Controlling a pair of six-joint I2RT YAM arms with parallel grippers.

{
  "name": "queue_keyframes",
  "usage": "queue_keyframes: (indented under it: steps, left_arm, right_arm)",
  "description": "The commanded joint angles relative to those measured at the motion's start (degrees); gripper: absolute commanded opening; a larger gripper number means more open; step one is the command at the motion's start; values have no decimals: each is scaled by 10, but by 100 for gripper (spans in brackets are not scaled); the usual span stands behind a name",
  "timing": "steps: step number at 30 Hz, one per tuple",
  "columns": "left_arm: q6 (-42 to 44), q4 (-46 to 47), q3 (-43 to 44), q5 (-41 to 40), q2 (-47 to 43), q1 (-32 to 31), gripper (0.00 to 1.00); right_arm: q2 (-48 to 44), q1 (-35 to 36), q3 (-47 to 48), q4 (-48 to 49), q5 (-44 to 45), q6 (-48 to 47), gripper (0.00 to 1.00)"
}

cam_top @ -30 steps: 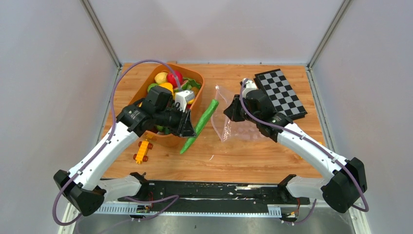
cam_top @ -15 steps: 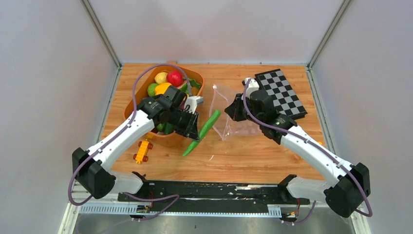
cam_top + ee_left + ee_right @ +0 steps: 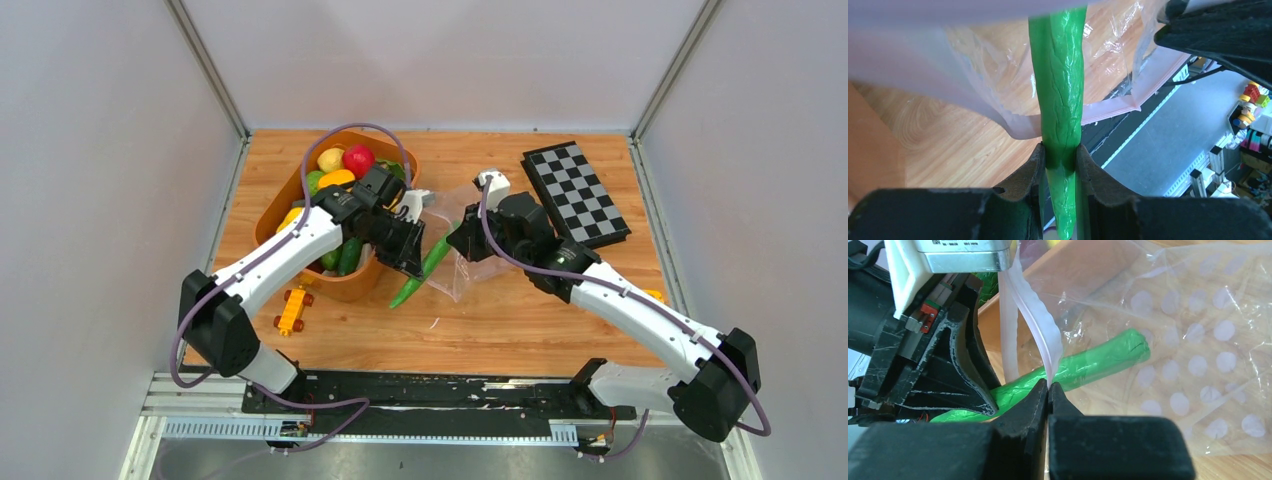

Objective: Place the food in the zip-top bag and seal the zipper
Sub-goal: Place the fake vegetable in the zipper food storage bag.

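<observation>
on the table, the tub holds most of the food. just right of it sits the bag, its mouth edge raised. the green chili pepper reaches from the left gripper, jaws clamped on it near one end, to the bag's mouth; its tip seems to be inside, though the crinkled plastic blurs this. the right gripper is pinched tight on the zipper.
</observation>
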Motion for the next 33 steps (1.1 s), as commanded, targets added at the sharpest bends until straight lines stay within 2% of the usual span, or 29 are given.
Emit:
queue_keyframes:
  steps: [1,4,6,11,15,21,24,29,33]
  left_arm:
    - [1,26,27,13,5,-3,11]
    - [1,43,29,26,9,-5,30]
    - [-2,62,23,31,4,-5,33]
    - [-21,123,2,56,-17,-5,55]
    - [-14,121,5,47,-21,-6,60]
    - [-19,158,0,35,-81,-5,62]
    - [-17,175,-7,-13,-125,-5,67]
    - [-6,179,-34,-194,-189,-1,87]
    - [2,187,-64,-300,-226,17,99]
  right_arm:
    - [-1,0,7,39,-4,16,0]
    - [-3,0,0,53,-8,30,0]
    - [-3,1,-1,55,-7,35,0]
    - [-6,-1,-10,54,12,62,0]
    - [-21,-17,-39,90,-5,110,0]
    - [-55,-77,-120,226,-92,226,0]
    - [-81,-83,-147,273,-83,231,0]
    - [-107,-82,-115,184,-30,170,0]
    - [-134,-83,-112,158,11,137,0]
